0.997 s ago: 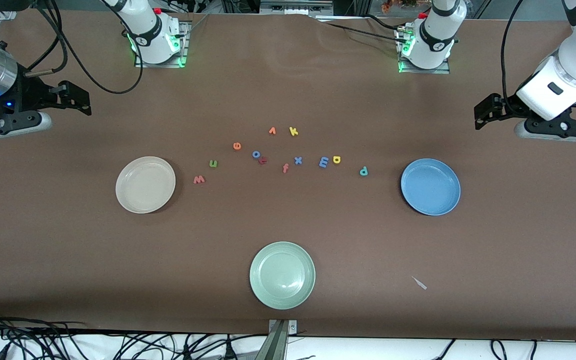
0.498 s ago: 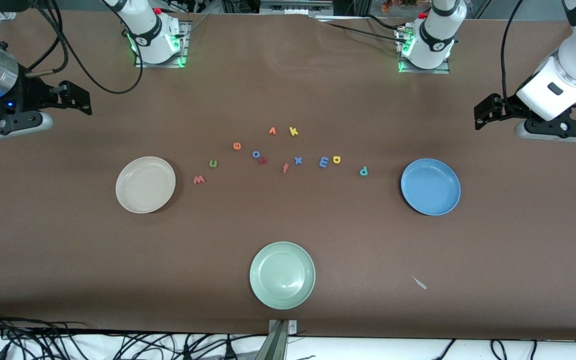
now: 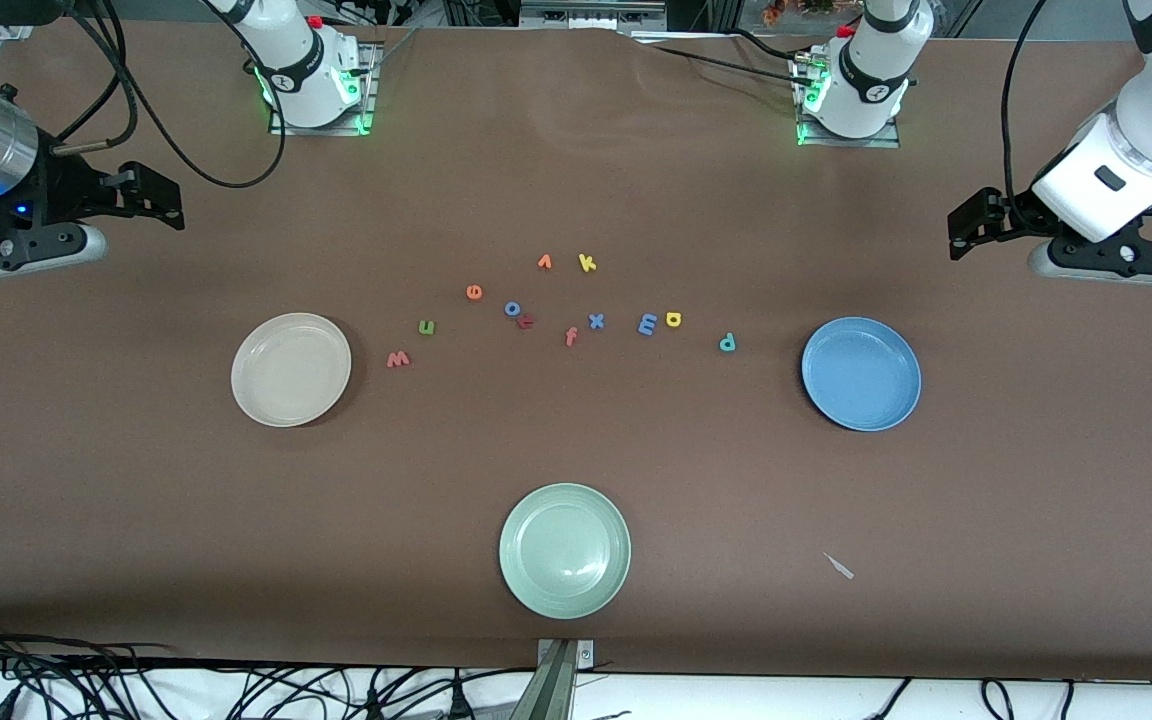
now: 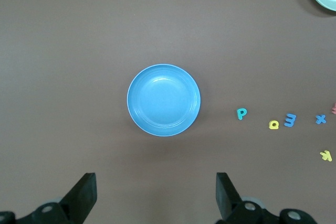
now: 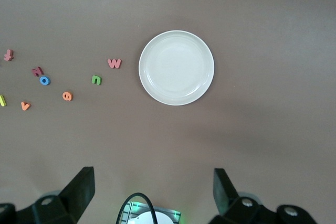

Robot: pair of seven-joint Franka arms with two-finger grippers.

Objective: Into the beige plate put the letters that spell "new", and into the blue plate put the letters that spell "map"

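Note:
The lime n (image 3: 426, 326), orange e (image 3: 474, 292) and pink w (image 3: 397, 359) lie on the table beside the beige plate (image 3: 291, 370). The blue m (image 3: 647, 324), yellow a (image 3: 674, 319) and teal p (image 3: 727, 342) lie toward the blue plate (image 3: 861, 373). Both plates hold nothing. My right gripper (image 3: 158, 195) hangs open and high at the right arm's end of the table, looking down on the beige plate (image 5: 176, 67). At the other end my left gripper (image 3: 973, 222) is open and up, with the blue plate (image 4: 164, 99) in its view.
A pale green plate (image 3: 564, 550) sits near the front edge. Other letters lie mid-table: blue o (image 3: 513, 308), dark red letter (image 3: 526, 321), orange f (image 3: 570, 337), blue x (image 3: 596, 321), orange v (image 3: 544, 262), yellow k (image 3: 587, 263). A small white scrap (image 3: 839, 566) lies near the front.

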